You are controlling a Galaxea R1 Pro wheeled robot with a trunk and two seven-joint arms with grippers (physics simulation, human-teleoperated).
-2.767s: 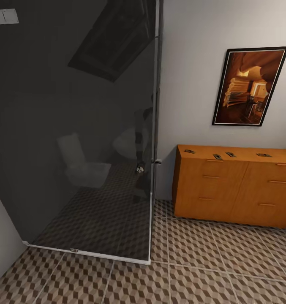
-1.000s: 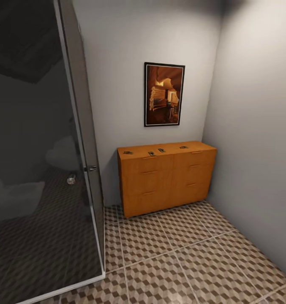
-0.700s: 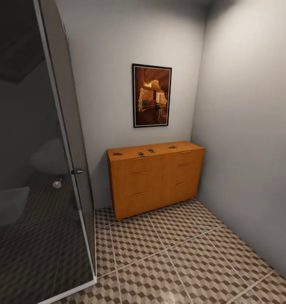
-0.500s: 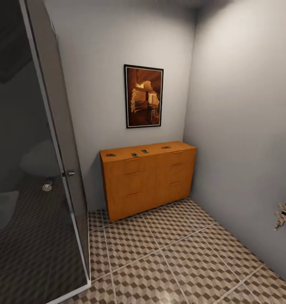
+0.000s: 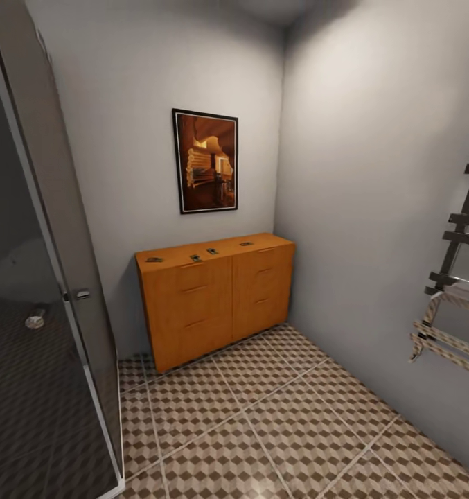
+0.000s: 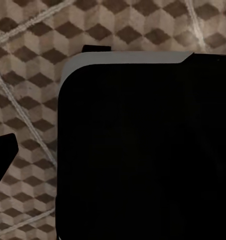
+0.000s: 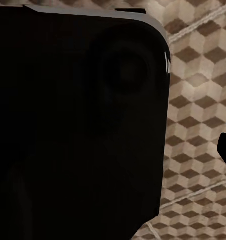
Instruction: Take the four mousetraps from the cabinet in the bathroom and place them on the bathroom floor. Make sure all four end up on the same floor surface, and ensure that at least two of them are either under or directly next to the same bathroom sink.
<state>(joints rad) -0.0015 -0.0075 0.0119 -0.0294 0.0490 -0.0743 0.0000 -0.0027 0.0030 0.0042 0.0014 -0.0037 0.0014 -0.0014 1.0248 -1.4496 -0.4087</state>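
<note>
Gripper states cannot be told: each wrist view shows a dark robot body over the cube-patterned bathroom floor (image 5: 276, 416). Head view, frame centre: the orange-brown cabinet (image 5: 217, 298) against the back wall, four mousetraps (image 5: 212, 251) spaced along its top. Above hangs a framed picture (image 5: 206, 161); glass shower door (image 5: 61, 263) at left, towel rail (image 5: 456, 277) at right.

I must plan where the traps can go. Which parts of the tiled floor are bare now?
The bathroom floor is bare from the cabinet front to the right wall, and along the glass shower screen. The cabinet top is crowded: four mousetraps lie along it. The towel rail projects from the right wall.
</note>
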